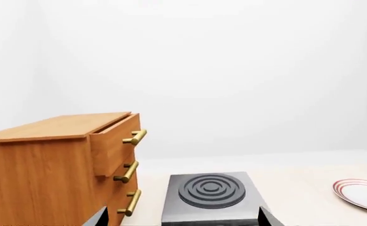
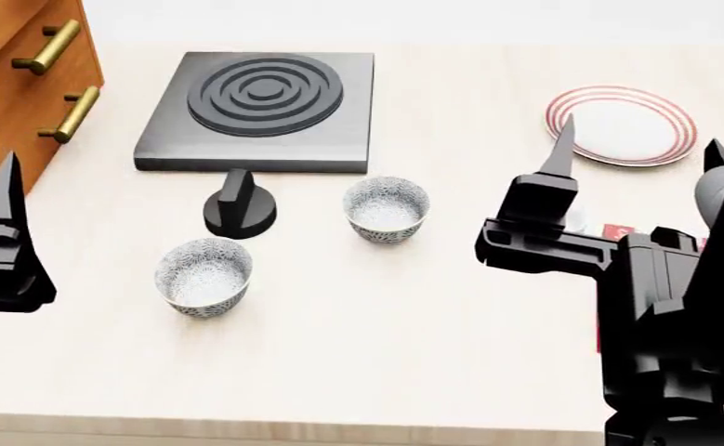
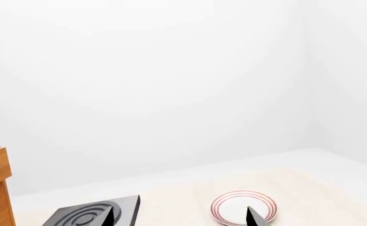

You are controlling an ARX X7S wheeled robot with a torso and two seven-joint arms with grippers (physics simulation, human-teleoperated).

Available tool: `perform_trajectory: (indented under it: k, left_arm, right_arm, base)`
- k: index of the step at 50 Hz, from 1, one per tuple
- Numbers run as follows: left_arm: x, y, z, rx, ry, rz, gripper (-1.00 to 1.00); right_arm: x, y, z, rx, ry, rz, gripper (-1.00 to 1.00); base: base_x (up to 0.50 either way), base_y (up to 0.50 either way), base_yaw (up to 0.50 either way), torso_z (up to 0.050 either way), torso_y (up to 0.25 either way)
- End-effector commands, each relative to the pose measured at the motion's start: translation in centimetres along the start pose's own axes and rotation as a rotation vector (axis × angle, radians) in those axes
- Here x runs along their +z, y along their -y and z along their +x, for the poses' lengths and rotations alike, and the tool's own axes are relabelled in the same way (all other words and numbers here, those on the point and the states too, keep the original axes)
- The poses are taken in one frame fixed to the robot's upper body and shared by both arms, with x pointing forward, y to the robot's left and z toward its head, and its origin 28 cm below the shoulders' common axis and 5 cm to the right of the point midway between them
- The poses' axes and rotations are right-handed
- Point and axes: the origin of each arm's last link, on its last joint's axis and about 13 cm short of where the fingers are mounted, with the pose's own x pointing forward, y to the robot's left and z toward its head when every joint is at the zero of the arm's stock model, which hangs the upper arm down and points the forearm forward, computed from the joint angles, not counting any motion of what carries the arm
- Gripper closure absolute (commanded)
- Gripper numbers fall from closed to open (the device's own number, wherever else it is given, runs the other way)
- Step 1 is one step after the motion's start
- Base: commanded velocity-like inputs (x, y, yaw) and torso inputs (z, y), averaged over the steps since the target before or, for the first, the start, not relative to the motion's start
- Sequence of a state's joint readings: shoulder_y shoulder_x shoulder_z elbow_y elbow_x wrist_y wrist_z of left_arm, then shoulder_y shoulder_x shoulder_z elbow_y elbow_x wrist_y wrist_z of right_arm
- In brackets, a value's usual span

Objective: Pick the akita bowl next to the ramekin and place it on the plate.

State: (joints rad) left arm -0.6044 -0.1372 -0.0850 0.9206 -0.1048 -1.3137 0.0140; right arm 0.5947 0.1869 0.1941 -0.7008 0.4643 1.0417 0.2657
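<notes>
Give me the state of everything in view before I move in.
Right bowl: upright, empty, on the table.
Left bowl: upright, empty, on the table.
Plate: flat, empty.
Knob: upright in front of the burner.
Burner: nothing on it.
Top drawer: pulled partly out.
Right gripper: open, holding nothing.
Left gripper: holding nothing; only one finger shows in the head view.
Ramekin: hidden behind the right arm.
</notes>
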Motion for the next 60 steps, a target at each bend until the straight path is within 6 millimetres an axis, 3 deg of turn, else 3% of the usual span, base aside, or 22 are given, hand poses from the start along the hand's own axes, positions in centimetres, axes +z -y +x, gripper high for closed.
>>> perform_trajectory:
  k: [1, 28, 60]
  left_arm:
    - [0.01, 0.04, -0.03, -0.002, -0.004, 0.0, -1.0]
    - [-0.13, 0.01, -0.05, -0.01, -0.011, -0.002, -1.0]
    - [0.23, 0.19, 0.0, -0.012, -0.012, -0.003, -1.0]
  right_arm:
    - [0.0, 0.04, -0.06, -0.002, 0.003, 0.003, -1.0]
    - [0.13, 0.02, -0.08, -0.002, 0.003, 0.009, -1.0]
    - [0.22, 0.04, -0.04, -0.003, 0.005, 0.012, -1.0]
  base:
    - [0.0, -0.02, 0.0, 0.0, 0.0]
    - [0.0, -0.07, 0.0, 0.0, 0.0]
    - [0.0, -0.21, 0.0, 0.0, 0.0]
